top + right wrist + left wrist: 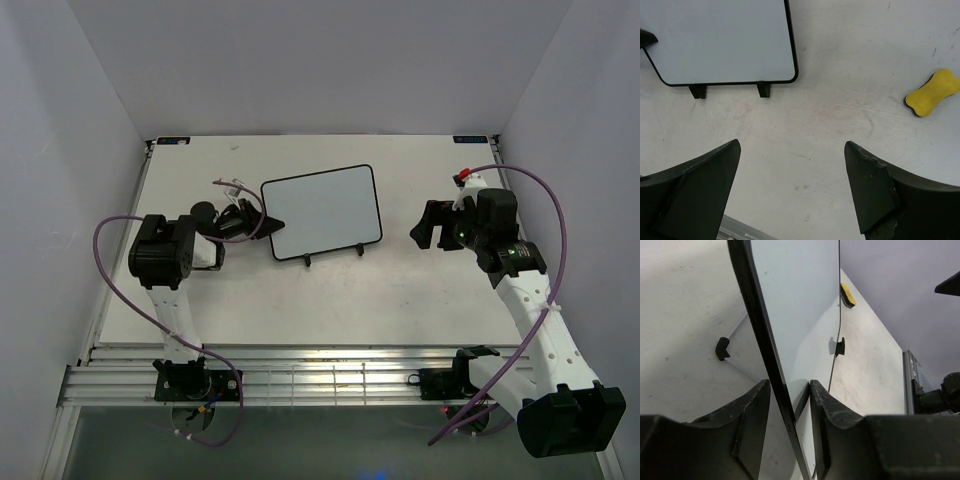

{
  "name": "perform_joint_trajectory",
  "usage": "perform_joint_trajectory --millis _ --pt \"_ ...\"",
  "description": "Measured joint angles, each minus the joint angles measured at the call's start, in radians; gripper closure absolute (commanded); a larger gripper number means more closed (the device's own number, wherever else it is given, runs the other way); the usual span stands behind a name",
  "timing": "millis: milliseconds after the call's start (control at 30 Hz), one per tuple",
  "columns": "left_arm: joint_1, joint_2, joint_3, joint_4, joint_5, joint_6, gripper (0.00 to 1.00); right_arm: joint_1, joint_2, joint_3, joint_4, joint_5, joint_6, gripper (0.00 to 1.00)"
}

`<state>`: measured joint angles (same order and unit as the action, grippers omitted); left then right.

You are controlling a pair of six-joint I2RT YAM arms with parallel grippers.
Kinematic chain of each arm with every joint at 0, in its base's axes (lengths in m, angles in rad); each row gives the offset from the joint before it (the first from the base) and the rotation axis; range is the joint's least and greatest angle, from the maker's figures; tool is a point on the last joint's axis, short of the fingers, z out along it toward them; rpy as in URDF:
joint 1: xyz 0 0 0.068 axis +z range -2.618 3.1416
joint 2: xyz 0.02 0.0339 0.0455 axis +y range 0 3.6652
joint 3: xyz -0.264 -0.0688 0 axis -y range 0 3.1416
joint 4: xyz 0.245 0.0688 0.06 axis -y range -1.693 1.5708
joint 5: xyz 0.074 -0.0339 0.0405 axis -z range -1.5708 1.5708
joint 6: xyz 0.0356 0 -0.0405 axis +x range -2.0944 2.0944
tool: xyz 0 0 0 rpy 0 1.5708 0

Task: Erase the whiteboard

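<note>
- Centrally on the worktop (200,300), the whiteboard (322,212) is stood on its black feet (763,89), with its face shown plain white in all views.
- The board's left edge is loosely between the fingers of the left end effector (268,225); in the left wrist view one finger (747,415) is seen on each side of the thin black frame.
- The right end effector (425,228) is held above bare worktop to the right of the board, apart from it, with its fingers (875,190) spread wide and nothing between them.
- A yellow eraser (932,92) is seen lying flat on the worktop to the right of the board, touched by neither end effector.
</note>
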<state>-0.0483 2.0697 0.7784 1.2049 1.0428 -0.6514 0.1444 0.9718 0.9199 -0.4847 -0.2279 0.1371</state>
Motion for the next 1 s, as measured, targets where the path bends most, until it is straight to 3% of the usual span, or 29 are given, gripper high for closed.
perform_joint_trajectory --millis 133,167,200,500,700,833,1000 --pt "-0.001 -0.024 -0.015 -0.032 -0.034 0.045 0.47 0.0 0.0 0.0 0.0 0.0 -0.001 0.1" --pt "-0.002 -0.033 -0.017 -0.035 -0.042 0.055 0.39 0.001 -0.001 0.0 0.0 0.0 -0.003 0.1" --pt "-0.004 -0.042 -0.018 -0.04 -0.05 0.067 0.03 0.001 -0.002 0.0 0.0 0.0 -0.003 0.1" --pt "-0.01 -0.168 -0.067 -0.067 -0.144 0.098 0.02 0.002 -0.003 0.0 0.0 0.0 -0.011 0.1" --pt "-0.013 -0.404 -0.138 -0.237 -0.397 0.113 0.02 0.006 -0.003 0.0 0.001 0.019 -0.014 0.1" --pt "-0.01 -0.572 -0.115 -0.458 -0.615 0.114 0.02 0.009 -0.006 0.0 0.001 0.064 -0.015 0.1" --pt "-0.007 -0.719 0.043 -0.849 -0.896 0.143 0.02 0.014 -0.012 0.0 0.0 0.111 -0.014 0.1"
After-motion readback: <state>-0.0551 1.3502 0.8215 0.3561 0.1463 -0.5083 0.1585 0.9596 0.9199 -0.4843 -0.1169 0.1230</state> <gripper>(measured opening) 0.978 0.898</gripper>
